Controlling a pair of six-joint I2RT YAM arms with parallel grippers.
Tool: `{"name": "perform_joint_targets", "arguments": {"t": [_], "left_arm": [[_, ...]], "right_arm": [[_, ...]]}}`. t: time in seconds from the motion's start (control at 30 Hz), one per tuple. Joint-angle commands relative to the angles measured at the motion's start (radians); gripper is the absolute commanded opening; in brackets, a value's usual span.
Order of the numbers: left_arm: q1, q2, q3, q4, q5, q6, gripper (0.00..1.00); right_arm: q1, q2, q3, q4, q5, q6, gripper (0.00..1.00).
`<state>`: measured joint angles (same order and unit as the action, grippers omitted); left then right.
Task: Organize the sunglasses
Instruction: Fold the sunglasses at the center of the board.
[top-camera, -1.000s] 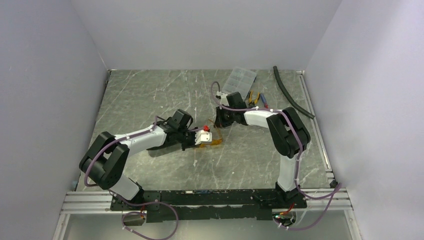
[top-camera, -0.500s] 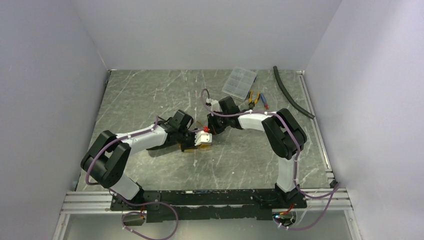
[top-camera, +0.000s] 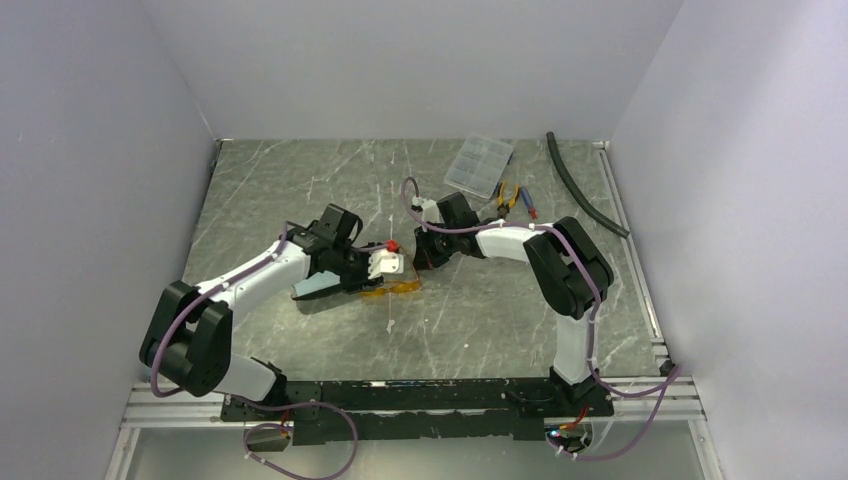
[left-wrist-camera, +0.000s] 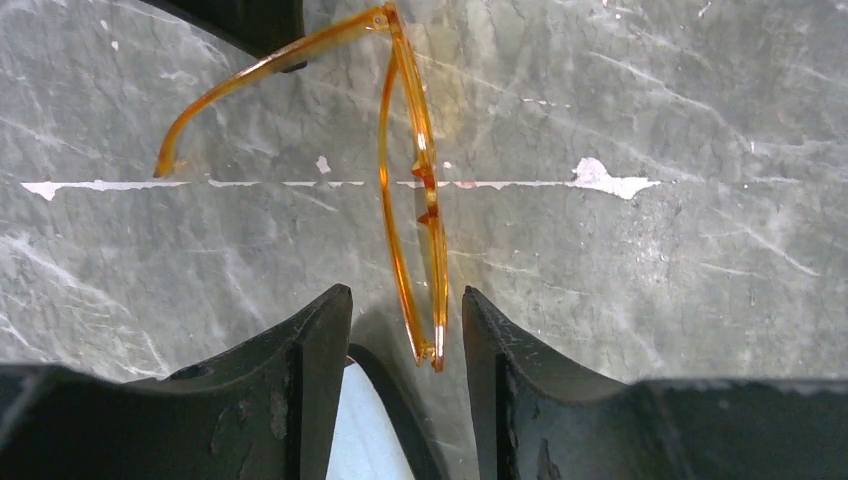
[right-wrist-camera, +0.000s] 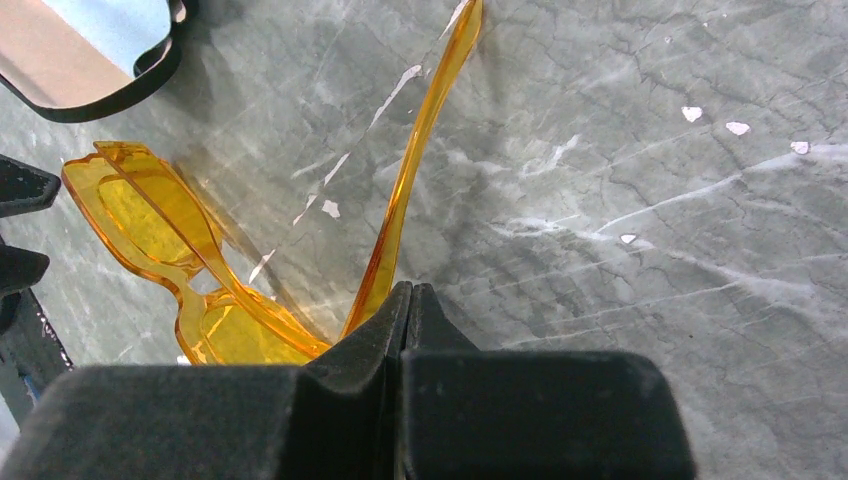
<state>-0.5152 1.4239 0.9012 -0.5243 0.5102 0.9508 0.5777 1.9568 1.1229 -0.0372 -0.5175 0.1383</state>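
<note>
The orange sunglasses (top-camera: 398, 290) lie on the marble table between my two grippers. In the left wrist view the sunglasses (left-wrist-camera: 415, 190) show edge-on, one thin arm swung out to the left. Their near end lies just beyond and below my left gripper's (left-wrist-camera: 405, 300) open fingertips (left-wrist-camera: 320, 345) without touching either. My left gripper (top-camera: 390, 274) stands just left of the glasses. My right gripper (right-wrist-camera: 410, 292) is shut, its tips against the table right beside the glasses' outstretched arm (right-wrist-camera: 415, 160), with nothing between them. From above, my right gripper (top-camera: 423, 262) sits at the glasses' far right end.
The tan-and-black glasses case (right-wrist-camera: 85, 50) lies open under my left wrist, its dark shape (top-camera: 318, 290) left of the glasses. At the back right are a clear compartment box (top-camera: 478, 163), orange-handled pliers (top-camera: 508, 196) and a black hose (top-camera: 580, 185).
My left gripper has opened, let go of the sunglasses and drawn back to the left; the glasses now rest on the table. My right gripper moved left to the glasses, then held still.
</note>
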Motion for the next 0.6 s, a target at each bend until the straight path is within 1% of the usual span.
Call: {"name": "perform_joint_targets", "arguments": {"t": [0.0, 0.13, 0.27, 0.4, 0.47, 0.57], "left_arm": [[0.008, -0.006, 0.001, -0.052, 0.032, 0.067, 0.5], [0.011, 0.024, 0.003, -0.047, 0.051, 0.06, 0.45], [0.011, 0.064, 0.015, -0.063, 0.089, 0.04, 0.37], [0.009, 0.082, 0.002, -0.052, 0.087, 0.036, 0.35], [0.009, 0.083, -0.007, -0.04, 0.074, 0.03, 0.3], [0.009, 0.082, -0.011, -0.032, 0.068, 0.025, 0.2]], "right_arm": [[-0.006, -0.002, 0.017, -0.028, 0.045, -0.027, 0.0], [-0.005, -0.004, 0.012, -0.021, 0.043, -0.025, 0.0], [-0.006, -0.006, 0.008, -0.021, 0.046, -0.026, 0.0], [-0.006, -0.006, 0.005, -0.015, 0.041, -0.026, 0.0], [-0.006, -0.004, 0.007, -0.014, 0.036, -0.025, 0.0], [-0.006, 0.0, 0.004, -0.005, 0.025, -0.022, 0.0]]}}
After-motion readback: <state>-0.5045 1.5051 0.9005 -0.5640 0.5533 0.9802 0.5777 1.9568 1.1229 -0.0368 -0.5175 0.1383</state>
